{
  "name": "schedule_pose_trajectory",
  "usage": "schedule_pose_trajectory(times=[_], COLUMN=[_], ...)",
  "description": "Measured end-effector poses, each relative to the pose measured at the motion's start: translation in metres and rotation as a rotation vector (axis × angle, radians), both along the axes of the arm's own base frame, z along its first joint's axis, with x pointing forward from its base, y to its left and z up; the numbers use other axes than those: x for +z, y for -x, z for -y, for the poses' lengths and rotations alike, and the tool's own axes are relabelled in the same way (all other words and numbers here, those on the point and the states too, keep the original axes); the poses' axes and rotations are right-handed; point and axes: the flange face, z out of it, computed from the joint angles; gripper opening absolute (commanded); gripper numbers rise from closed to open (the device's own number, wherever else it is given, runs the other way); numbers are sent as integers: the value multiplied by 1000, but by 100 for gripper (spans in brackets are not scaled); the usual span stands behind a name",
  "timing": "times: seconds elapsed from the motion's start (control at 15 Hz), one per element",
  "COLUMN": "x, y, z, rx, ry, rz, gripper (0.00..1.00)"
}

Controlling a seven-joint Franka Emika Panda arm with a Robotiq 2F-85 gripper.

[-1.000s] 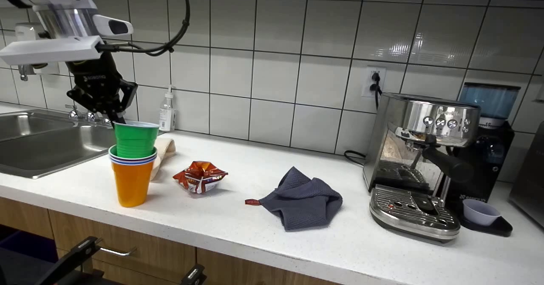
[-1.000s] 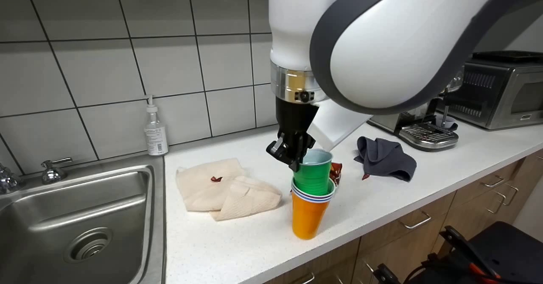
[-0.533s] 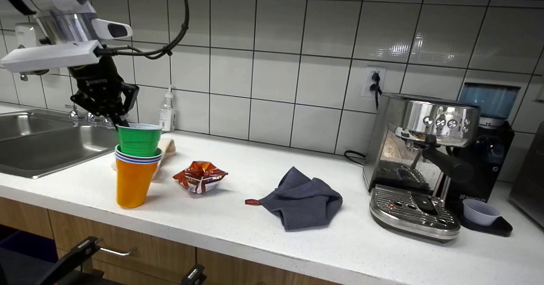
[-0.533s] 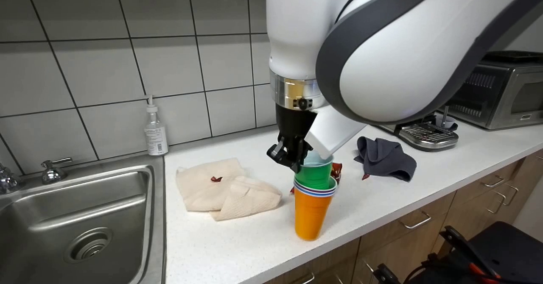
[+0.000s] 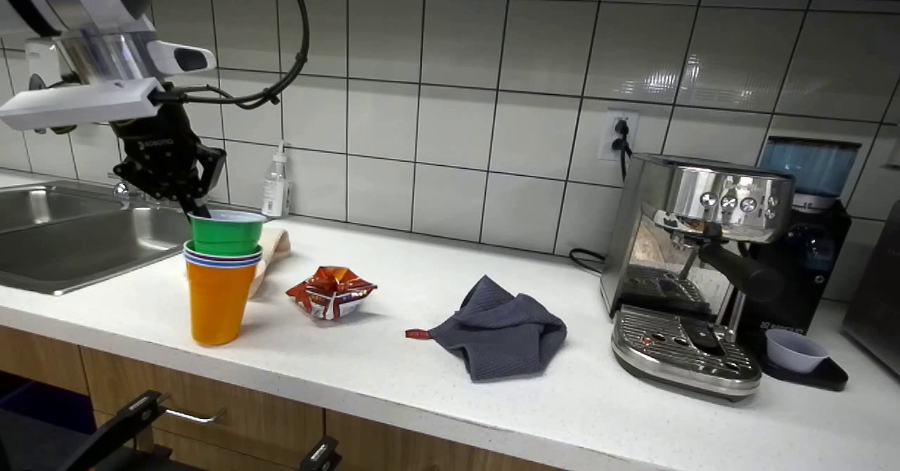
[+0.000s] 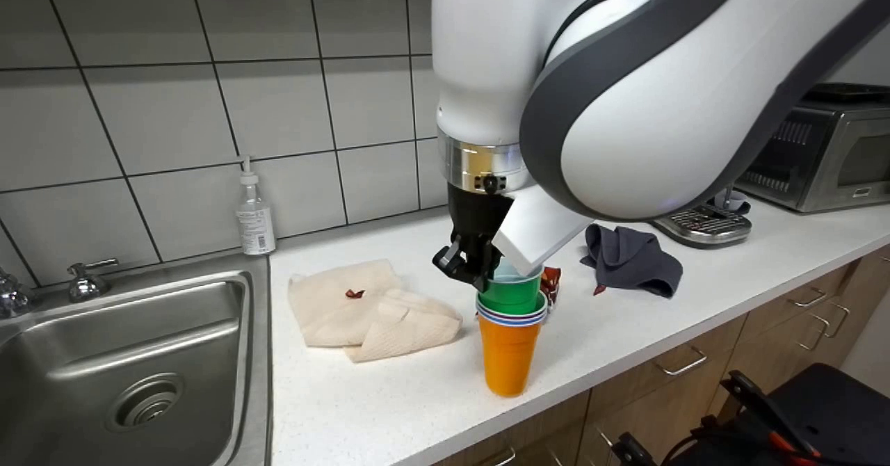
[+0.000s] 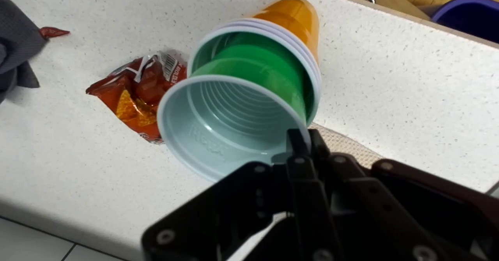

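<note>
My gripper (image 7: 309,139) is shut on the rim of a green cup (image 7: 265,64), one finger inside the wall and one outside. The cup's pale inner side faces the wrist camera. In both exterior views the green cup (image 5: 226,235) is almost upright, its lower part inside a stack of cups whose outermost is an orange cup (image 5: 219,302). Several rims show at the stack's top. The orange cup (image 6: 507,362) stands on the counter, leaning slightly. From above, the gripper (image 6: 483,284) reaches down at the cup's sink-side edge. The green cup's bottom is hidden within the stack.
A red snack bag (image 5: 332,292) lies close beside the stack, a beige cloth (image 6: 375,313) towards the sink (image 6: 254,382). A dark grey cloth (image 5: 503,330) and an espresso machine (image 5: 696,274) are farther along. The soap bottle (image 6: 255,215) stands by the wall; the counter's front edge (image 5: 281,376) is near.
My gripper has come down with the green cup, which sits deeper in the stack now. The stack shifted slightly sideways and partly back.
</note>
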Motion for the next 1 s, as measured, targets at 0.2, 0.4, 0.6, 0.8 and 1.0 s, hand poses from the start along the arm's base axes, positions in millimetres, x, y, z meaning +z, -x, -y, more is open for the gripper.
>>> schedule_pose_trajectory(times=[0.2, 0.4, 0.6, 0.8, 1.0], x=[-2, -3, -3, -3, -3], y=[0, 0, 0, 0, 0], z=[-2, -3, -3, -3, -3], rx=[-3, -4, -7, -6, -6], ry=[-10, -18, -22, -23, -22], rz=[1, 4, 8, 8, 7], gripper=[1, 1, 1, 31, 51])
